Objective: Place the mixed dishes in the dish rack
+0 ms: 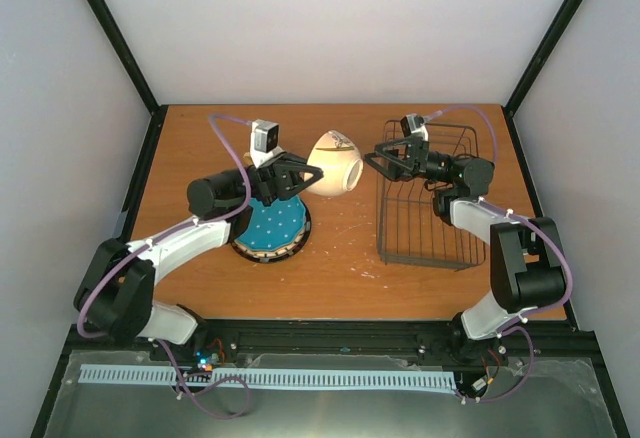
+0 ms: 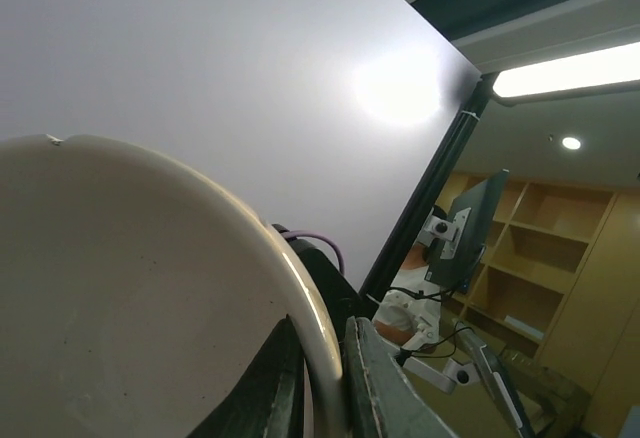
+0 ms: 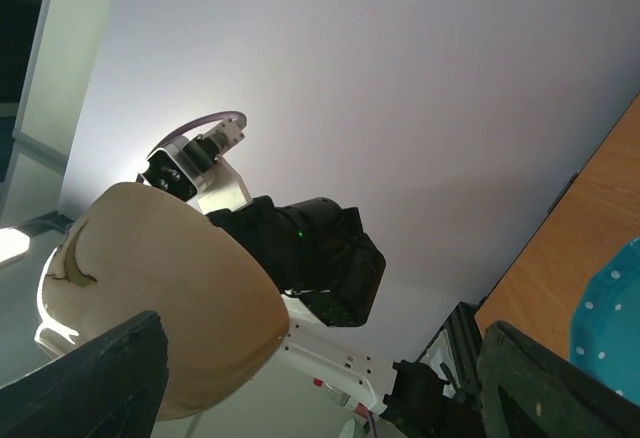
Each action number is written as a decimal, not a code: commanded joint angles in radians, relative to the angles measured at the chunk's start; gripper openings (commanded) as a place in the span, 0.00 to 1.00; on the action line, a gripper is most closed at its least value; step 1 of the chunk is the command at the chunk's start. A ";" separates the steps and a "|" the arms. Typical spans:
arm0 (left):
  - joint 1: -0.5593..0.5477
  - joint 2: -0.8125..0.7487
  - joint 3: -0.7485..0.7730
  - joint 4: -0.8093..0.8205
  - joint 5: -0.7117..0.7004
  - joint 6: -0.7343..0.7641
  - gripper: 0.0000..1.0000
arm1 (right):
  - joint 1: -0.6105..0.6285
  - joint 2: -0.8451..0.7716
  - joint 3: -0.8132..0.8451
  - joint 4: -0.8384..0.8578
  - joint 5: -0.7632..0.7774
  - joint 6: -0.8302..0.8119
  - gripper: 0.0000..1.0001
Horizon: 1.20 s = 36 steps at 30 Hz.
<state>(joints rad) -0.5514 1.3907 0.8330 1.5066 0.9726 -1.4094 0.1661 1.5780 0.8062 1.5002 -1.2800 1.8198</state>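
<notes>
My left gripper (image 1: 313, 174) is shut on the rim of the small cream-white bowl (image 1: 336, 163) and holds it tilted in the air above the table's middle. In the left wrist view the bowl's rim (image 2: 318, 343) sits between the two fingers (image 2: 385, 388). My right gripper (image 1: 378, 162) is open and empty, just right of the bowl and facing it, over the left edge of the dark wire dish rack (image 1: 430, 220). The right wrist view shows the bowl's underside (image 3: 150, 308) between its spread fingers (image 3: 100, 378). The teal dotted plate (image 1: 274, 222) lies under my left arm. The mug and the orange-yellow plate are not clearly in view.
A dark striped rim (image 1: 262, 255) shows under the teal plate, so it lies on another plate. The rack stands at the right of the brown table (image 1: 340, 258) and holds no dishes. Black frame posts and white walls close in the sides.
</notes>
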 commanded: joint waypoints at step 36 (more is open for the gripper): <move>-0.079 -0.151 0.552 -1.997 -0.257 1.507 0.01 | -0.046 -0.297 0.689 -2.318 0.763 -1.549 0.77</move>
<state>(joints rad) -0.5835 1.2030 1.3373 -0.0433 0.9237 -0.2653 0.1135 1.2381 1.3605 -0.3016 -0.8101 0.5194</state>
